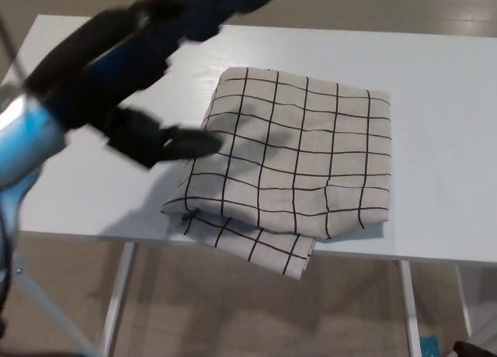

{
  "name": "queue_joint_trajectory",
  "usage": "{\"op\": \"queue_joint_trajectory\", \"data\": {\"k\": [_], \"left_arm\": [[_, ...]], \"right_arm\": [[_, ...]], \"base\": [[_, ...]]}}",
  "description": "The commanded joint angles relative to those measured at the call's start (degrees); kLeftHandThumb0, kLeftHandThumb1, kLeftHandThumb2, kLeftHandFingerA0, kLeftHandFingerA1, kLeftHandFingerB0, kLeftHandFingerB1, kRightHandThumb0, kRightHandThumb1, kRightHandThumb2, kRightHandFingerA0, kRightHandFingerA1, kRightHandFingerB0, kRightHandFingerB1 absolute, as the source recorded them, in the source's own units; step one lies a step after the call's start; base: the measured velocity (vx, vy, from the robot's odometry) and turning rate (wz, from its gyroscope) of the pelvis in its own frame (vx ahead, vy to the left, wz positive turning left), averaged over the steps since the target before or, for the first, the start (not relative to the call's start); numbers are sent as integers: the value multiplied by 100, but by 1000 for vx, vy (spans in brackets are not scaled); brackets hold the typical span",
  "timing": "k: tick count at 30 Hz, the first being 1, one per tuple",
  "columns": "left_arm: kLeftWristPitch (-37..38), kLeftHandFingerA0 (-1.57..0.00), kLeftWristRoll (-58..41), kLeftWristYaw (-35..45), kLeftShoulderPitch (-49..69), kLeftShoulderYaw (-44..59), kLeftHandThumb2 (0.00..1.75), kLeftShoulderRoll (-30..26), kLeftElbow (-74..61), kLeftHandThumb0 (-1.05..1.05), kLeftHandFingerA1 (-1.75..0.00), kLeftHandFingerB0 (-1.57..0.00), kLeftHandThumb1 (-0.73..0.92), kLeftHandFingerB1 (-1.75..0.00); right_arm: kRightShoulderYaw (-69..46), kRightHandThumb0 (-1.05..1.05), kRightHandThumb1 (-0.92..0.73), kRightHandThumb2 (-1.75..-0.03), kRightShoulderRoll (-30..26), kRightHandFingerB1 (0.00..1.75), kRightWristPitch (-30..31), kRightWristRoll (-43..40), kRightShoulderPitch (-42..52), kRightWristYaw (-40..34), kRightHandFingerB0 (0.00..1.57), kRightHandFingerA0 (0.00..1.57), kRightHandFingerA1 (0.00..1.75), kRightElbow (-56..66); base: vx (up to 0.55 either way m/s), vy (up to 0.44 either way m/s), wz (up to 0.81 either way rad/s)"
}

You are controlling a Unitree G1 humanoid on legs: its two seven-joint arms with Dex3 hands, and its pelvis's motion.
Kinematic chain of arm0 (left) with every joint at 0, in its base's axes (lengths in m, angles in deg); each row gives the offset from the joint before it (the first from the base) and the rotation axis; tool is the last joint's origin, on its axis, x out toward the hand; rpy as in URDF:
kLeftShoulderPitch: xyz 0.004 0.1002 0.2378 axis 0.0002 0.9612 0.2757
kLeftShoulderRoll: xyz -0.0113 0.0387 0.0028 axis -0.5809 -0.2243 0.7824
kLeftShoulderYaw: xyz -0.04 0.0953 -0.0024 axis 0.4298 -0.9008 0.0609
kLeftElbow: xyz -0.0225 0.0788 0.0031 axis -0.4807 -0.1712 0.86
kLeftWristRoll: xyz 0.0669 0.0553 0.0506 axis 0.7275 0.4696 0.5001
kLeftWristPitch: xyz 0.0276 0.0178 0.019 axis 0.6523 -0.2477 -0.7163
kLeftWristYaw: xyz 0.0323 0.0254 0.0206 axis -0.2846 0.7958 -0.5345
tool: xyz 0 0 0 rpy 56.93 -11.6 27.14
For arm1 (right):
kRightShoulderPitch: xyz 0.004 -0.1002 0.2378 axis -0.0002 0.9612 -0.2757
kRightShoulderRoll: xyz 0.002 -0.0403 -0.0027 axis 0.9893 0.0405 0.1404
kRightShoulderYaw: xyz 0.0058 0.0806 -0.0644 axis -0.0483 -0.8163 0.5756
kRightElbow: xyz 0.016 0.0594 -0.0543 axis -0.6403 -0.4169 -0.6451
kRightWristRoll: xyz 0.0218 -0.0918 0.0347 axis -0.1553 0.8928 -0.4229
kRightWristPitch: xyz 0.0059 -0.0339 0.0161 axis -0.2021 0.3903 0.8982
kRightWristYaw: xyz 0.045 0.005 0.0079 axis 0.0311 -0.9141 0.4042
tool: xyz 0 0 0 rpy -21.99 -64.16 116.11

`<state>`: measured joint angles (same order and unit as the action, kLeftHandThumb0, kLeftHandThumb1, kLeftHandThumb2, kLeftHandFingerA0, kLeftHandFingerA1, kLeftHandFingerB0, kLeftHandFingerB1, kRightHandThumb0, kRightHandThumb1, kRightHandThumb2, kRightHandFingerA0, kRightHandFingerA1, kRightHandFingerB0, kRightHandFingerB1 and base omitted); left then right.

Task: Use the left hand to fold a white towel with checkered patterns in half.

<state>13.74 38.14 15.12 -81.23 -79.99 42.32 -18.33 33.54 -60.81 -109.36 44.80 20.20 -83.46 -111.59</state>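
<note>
A white towel with black checkered lines lies folded double on the white table, its lower layer sticking out past the front edge. My left hand hangs blurred above the table's left part, to the left of the towel and off it. Its fingers are spread apart and hold nothing; the thumb points toward the towel's left edge. My right hand is out of sight except for a fingertip.
The table's front edge runs just under the towel, with white legs below and a beige floor beyond. A dark fingertip of my right hand shows at the bottom right corner.
</note>
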Motion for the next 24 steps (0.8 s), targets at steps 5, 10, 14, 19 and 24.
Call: {"op": "queue_joint_trajectory", "data": {"k": [5,10,14,19,24], "left_arm": [[272,0,-3710,1960,3947,2465,94,-126,-1271,-86,-27,-9,56,-38],[-56,-23,-4297,2534,5230,2940,60,140,-1044,-86,-30,-26,63,-29],[-123,-26,-4402,2667,5672,3020,60,187,-876,-85,-31,-30,62,-30],[240,-35,-4084,2797,5886,2786,89,332,-45,-85,-44,-39,51,-44],[466,-53,-3130,2417,5532,2313,59,432,1526,-81,-39,-50,57,-36]], "right_arm": [[-280,-48,-58,-57,-340,53,526,-267,251,96,63,44,49,678],[-380,-48,-59,-57,-444,51,766,-279,246,-3,60,48,52,800],[-435,-48,-60,-57,-493,51,739,-333,217,44,59,47,52,704],[-485,-48,-59,-57,-425,51,865,-408,219,34,60,48,53,747],[-508,-47,-58,-58,-337,53,813,-457,268,102,61,52,60,731]], "base": [[0,0,0],[0,0,-1],[0,0,0],[0,0,0],[0,0,0]]}}
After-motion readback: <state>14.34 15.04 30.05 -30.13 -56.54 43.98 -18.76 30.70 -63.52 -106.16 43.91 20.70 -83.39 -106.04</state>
